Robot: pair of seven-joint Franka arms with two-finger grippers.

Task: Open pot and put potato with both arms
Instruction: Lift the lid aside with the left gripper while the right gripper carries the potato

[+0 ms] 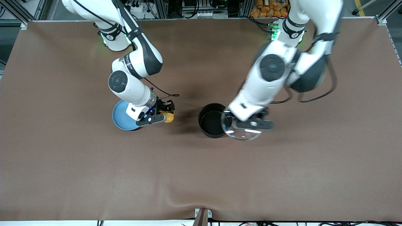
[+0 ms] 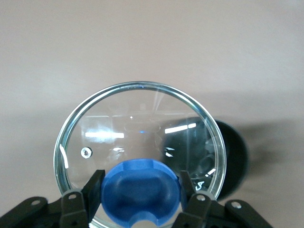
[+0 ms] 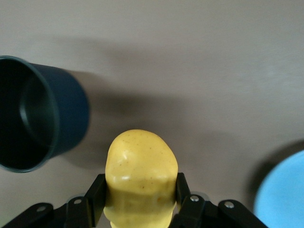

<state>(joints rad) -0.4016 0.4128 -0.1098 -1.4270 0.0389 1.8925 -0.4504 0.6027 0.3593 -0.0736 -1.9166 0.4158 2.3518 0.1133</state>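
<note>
Blue plate (image 1: 121, 117) on brown table cloth (image 1: 94, 172), toward right arm's end.

- The table (image 1: 201, 175) is covered edge to edge by a plain brown cloth, with a small ripple at the edge nearest the front camera.
- An open black pot (image 1: 211, 121) stands on it near the middle, its inside empty.
- A blue plate (image 1: 121, 117) lies flat toward the right arm's end, well apart from the pot.

Glossy clear glass lid (image 2: 142, 137), matt black pot (image 1: 213, 121), smooth waxy potato (image 3: 141, 173).
</note>
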